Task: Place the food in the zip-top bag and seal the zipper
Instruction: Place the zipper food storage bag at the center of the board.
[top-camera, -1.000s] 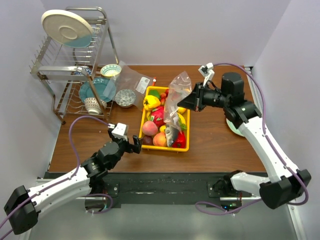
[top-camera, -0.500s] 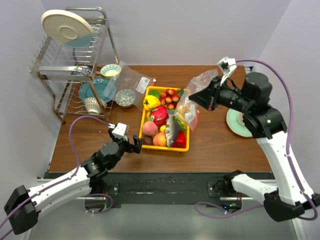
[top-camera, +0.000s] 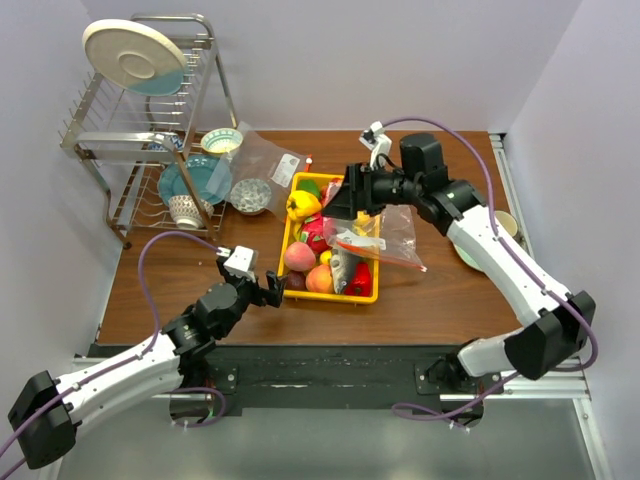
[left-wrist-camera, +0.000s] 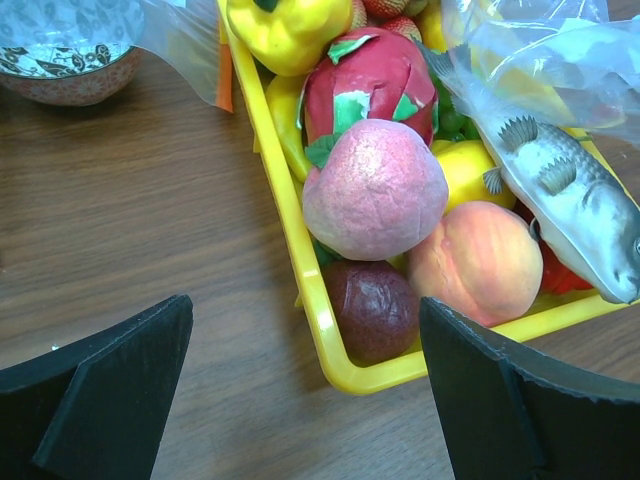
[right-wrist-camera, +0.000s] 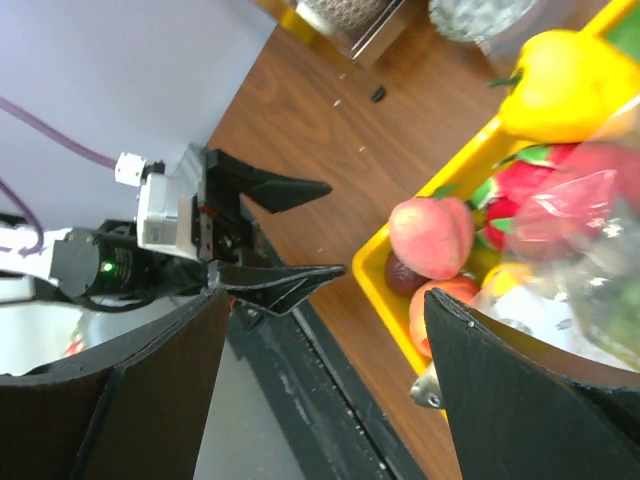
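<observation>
Clear crinkly zip-top bag (top-camera: 395, 230) got dropped across the yellow tray (top-camera: 320, 296). Its zipper (top-camera: 400, 260) runs 10-to-4 and the mouth faces 6. Right gripper (top-camera: 345, 200) has let go, left gripper (top-camera: 272, 290) is gaping.

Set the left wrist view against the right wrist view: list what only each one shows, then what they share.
Only the left wrist view: the grey fish laid out along its length on the right of the tray, fins and scales clear.
Only the right wrist view: the left arm's silver wrist block, a purple cable and the table's black front edge.
Both: the yellow tray, the yellow pepper, the pink peach, the crinkled zip-top bag and the left arm's fingers, spread open.
</observation>
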